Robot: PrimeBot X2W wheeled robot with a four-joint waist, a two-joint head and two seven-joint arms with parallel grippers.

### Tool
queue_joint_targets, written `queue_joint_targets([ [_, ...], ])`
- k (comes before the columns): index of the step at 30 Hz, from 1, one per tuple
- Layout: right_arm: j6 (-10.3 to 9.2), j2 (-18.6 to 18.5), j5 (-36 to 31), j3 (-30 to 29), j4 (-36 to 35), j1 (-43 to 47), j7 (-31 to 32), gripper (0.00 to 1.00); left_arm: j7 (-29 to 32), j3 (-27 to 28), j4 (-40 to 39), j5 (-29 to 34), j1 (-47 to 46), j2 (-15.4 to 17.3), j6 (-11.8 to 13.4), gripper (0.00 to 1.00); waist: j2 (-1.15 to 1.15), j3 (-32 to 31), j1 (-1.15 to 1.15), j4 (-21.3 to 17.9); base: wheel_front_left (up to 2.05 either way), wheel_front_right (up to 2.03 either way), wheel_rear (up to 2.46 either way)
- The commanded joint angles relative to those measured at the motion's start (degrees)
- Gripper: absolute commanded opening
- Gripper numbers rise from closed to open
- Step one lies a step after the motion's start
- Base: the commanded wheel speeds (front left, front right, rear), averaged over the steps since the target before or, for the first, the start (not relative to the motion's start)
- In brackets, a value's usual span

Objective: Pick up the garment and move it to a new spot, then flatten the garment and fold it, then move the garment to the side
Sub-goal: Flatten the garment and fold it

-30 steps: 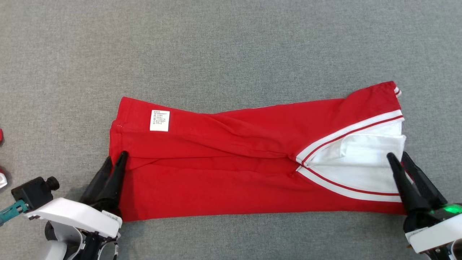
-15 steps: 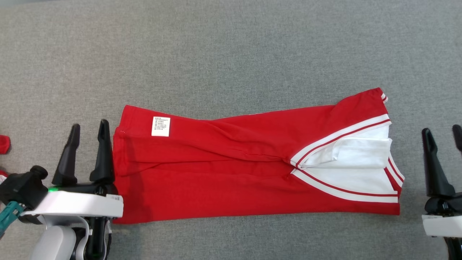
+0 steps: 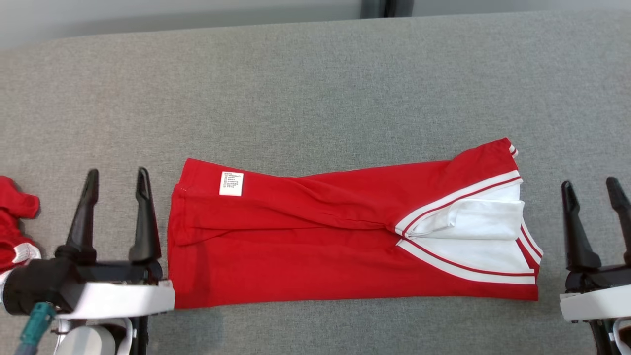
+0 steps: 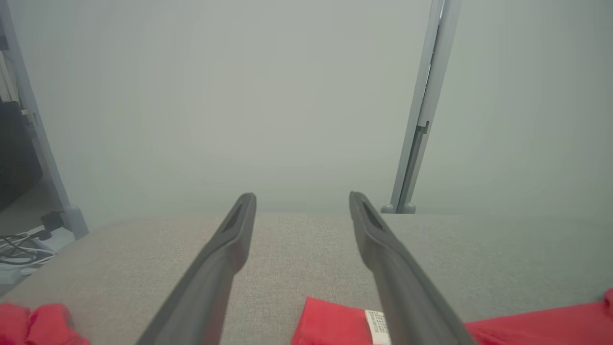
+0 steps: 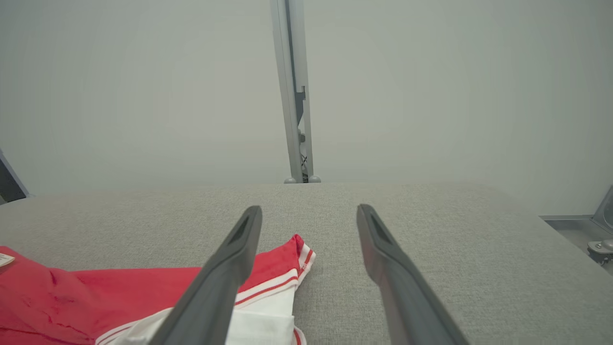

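The garment [image 3: 315,241] is red with white panels and red-white stripes at its right end. It lies folded into a long flat band across the grey surface, a white label [image 3: 231,183] near its left end. My left gripper [image 3: 116,173] stands open just left of the band's left edge, touching nothing. My right gripper [image 3: 590,184] stands open a little right of the striped end, empty as well. The left wrist view has the label corner [image 4: 376,327] below the open fingers. The right wrist view has the garment's striped corner [image 5: 299,263] beside the left finger [image 5: 225,268].
Another red and white piece of cloth [image 3: 15,224] lies bunched at the far left edge. The grey padded table [image 3: 315,84] runs back to a pale wall, where a grey post [image 5: 293,91] stands. Cables [image 4: 19,244] lie on the floor beyond the table's left corner.
Both grippers let go of the garment's ends, opened wide and drew back outward to either side. The head camera has tilted, so the table's far edge now shows.
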Motion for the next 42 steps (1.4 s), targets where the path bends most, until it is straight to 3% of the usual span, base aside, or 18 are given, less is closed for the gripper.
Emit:
queue_joint_targets([
  [1, -0.02, 0.20, -0.60, -0.36, 0.98, 0.40, 0.56, 1.00, -0.09, 0.02, 0.81, 1.43, 1.15, -0.04, -0.65, 1.00, 0.00, -0.67, 0.00, 0.38, 0.00, 0.00, 0.00],
  [15, -0.02, 0.85, -0.91, -0.09, 3.57, 0.01, 1.25, 1.00, -0.09, -0.80, 3.42, 3.39, 1.33, -0.83, -2.46, 1.00, 0.00, -1.54, 0.00, 1.65, 0.00, 0.00, 0.00],
  [20, -0.02, -0.79, -0.72, -0.50, 5.73, -1.66, 2.40, 1.00, -0.10, -0.94, 3.64, 3.49, 0.77, -0.84, -2.69, 1.00, 0.00, -0.87, 0.00, 1.89, 0.00, 0.00, 0.00],
  [30, -0.03, -3.83, 3.57, 6.69, 19.33, -4.83, 3.77, 1.00, -0.10, -2.44, 4.47, 3.63, -1.47, -2.24, -3.39, 1.00, 0.00, 0.70, 0.00, 4.44, 0.00, 0.00, 0.00],
  [36, -0.03, -3.65, 7.97, 9.73, 29.36, -7.47, 2.73, 1.00, -0.10, -2.32, 4.77, 3.95, -1.74, -2.85, -3.79, 1.00, 0.00, 1.19, 0.00, 4.74, 0.00, 0.00, 0.00],
  [39, 0.07, -3.71, 10.67, 15.11, 31.87, -7.95, 5.32, 1.00, -0.10, -2.31, 4.81, 4.08, -1.89, -2.96, -3.94, 1.00, 0.00, 1.22, 0.00, 4.68, 0.00, 0.00, 0.00],
  [40, 0.07, -3.57, 12.24, 16.73, 32.15, -8.10, 5.65, 0.76, -0.10, -2.24, 4.84, 4.05, -1.87, -2.94, -3.98, 1.00, 0.00, 1.22, 0.00, 4.61, 0.00, 0.00, 0.00],
  [42, 0.21, -4.52, 14.16, 19.12, 32.41, -8.43, 5.40, 0.09, -0.10, -2.19, 4.82, 4.09, -1.93, -2.95, -3.99, 1.00, 0.00, 1.22, 0.00, 4.46, 0.00, 0.00, 0.00],
])
